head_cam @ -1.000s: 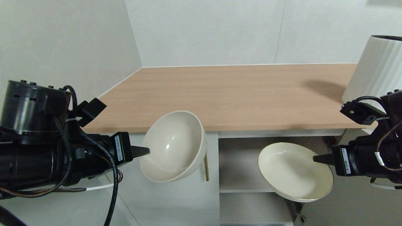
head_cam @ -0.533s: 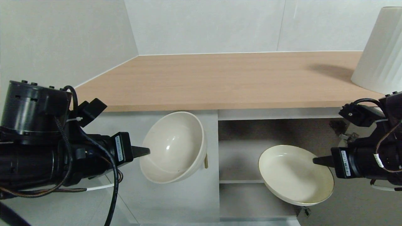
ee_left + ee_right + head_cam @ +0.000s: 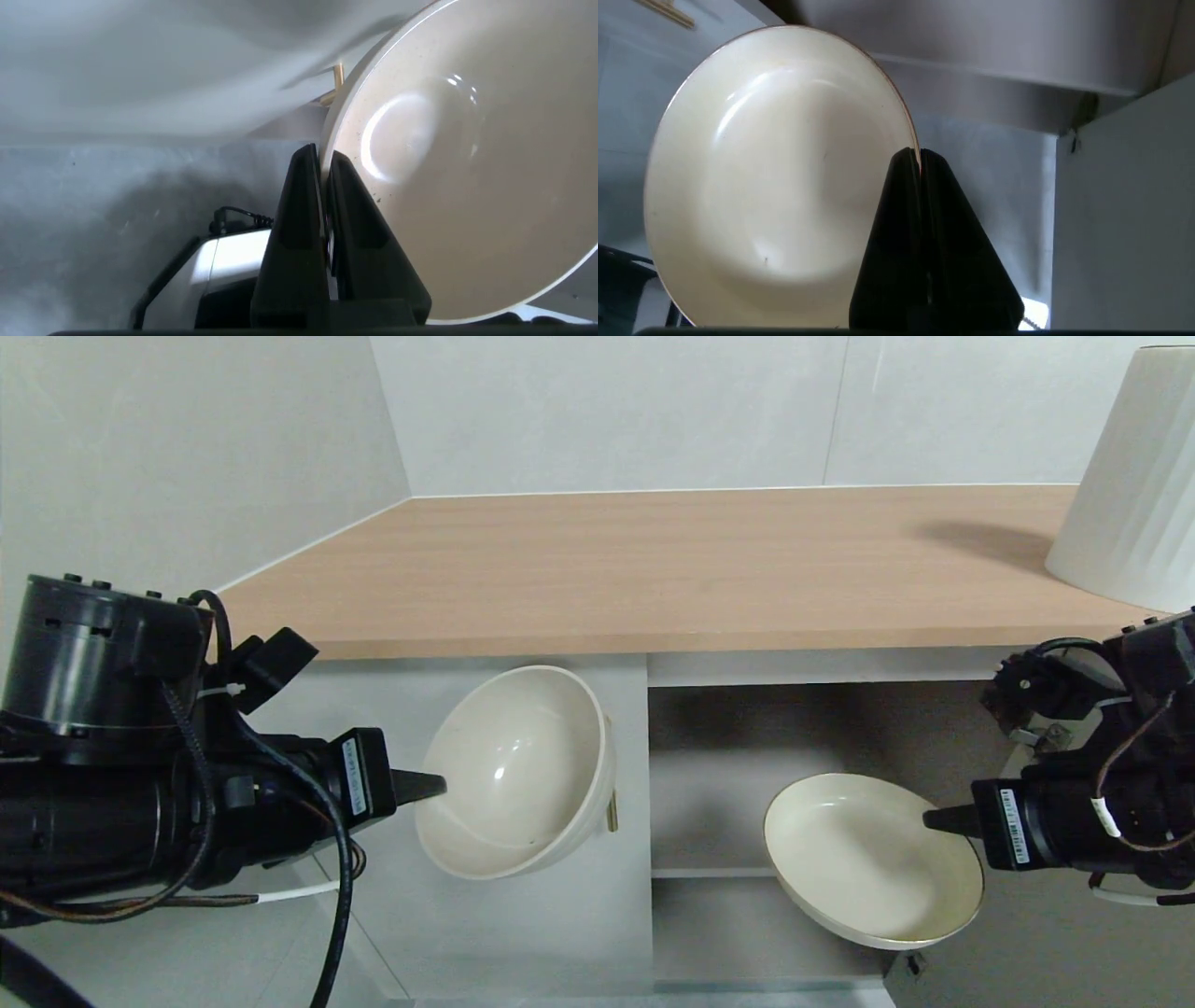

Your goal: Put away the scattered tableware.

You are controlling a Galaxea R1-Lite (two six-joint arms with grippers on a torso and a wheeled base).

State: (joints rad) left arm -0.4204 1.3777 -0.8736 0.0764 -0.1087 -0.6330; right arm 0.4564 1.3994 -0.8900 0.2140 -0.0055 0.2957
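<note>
Left gripper (image 3: 429,787) is pinching the bowl (image 3: 513,775) by its rim, before the closed door (image 3: 523,933) under the counter's (image 3: 653,569) front edge. Right gripper (image 3: 938,819) is pinching the plate's (image 3: 868,859) rim, with the open shelf (image 3: 709,874) bay behind. The plate is now sitting slightly lower below the counter edge than before.

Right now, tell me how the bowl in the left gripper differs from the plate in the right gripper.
The bowl is deep and rounded; the plate is shallow. The bowl is tipped steeply onto its side; the plate is steeply tilted too. The bowl hangs before the closed cabinet door, the plate before the open shelf. Both are cream, empty and pinched at the rim, by the left gripper and right gripper.
</note>
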